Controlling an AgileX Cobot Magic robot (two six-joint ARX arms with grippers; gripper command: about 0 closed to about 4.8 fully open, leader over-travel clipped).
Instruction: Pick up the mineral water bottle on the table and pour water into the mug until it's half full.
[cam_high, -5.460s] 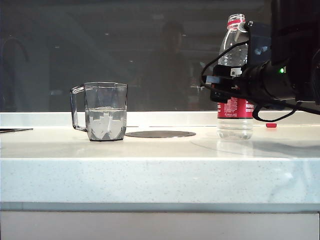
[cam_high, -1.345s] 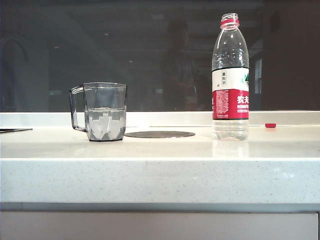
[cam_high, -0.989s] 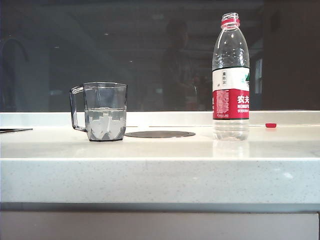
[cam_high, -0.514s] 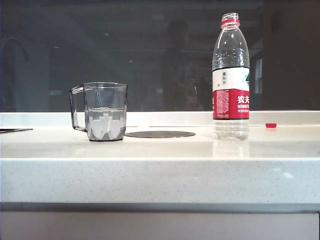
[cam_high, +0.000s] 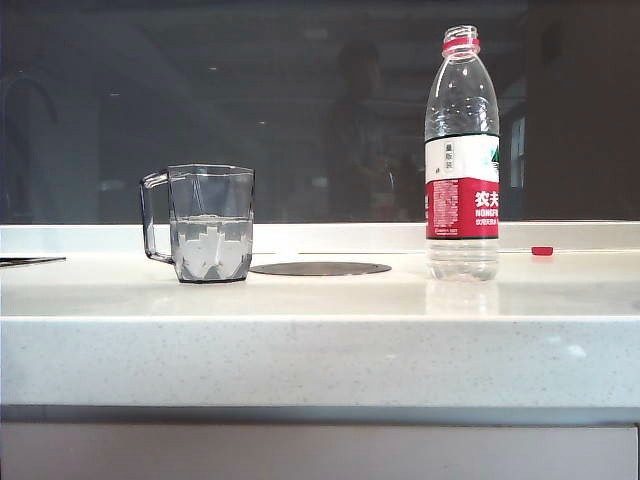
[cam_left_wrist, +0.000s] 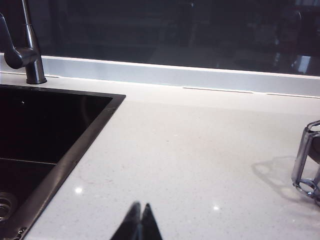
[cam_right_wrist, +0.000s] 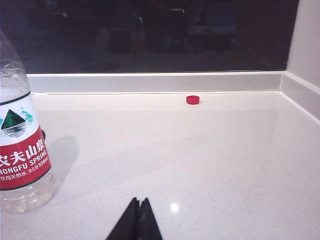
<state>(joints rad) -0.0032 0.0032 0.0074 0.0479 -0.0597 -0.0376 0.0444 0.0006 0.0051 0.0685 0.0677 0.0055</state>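
Left tool (cam_left_wrist: 139, 220) and right tool (cam_right_wrist: 137, 216) closed, low over table (cam_high: 320, 350).

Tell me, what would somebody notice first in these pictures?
Probably the tall water bottle with its red label, standing open and upright on the right of the white table. Next, the see-through mug on the left, about half full of water, with a dark round disc between them. A tiny red cap lies behind the bottle, and both claws, left claw and right claw, are shut, holding nothing.
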